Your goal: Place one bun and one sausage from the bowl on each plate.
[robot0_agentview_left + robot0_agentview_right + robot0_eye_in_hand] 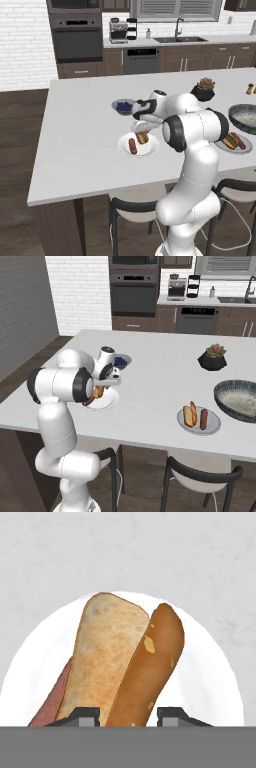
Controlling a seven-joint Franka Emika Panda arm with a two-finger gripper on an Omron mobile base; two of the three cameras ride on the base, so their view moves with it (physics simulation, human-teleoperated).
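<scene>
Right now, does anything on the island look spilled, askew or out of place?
Nothing stands out. The tool holds a split brown bun over the near white plate, where a reddish sausage lies; the far white plate is neatly filled.

The end effector [128,716] points down at a white plate [210,677] that sits on the pale grey, faintly mottled counter [128,552]. Its two dark fingertips [84,716] stand close together at the lower edge, clamped on a split bun [125,662]. The bun rises between them toward the far rim of the plate: its left half shows a pale, toasted cut face, and its right half shows a darker brown crust with small light flecks. A reddish-brown sausage [52,704] lies on the plate just left of the bun, partly hidden behind it. The plate's right side is bare white.
</scene>
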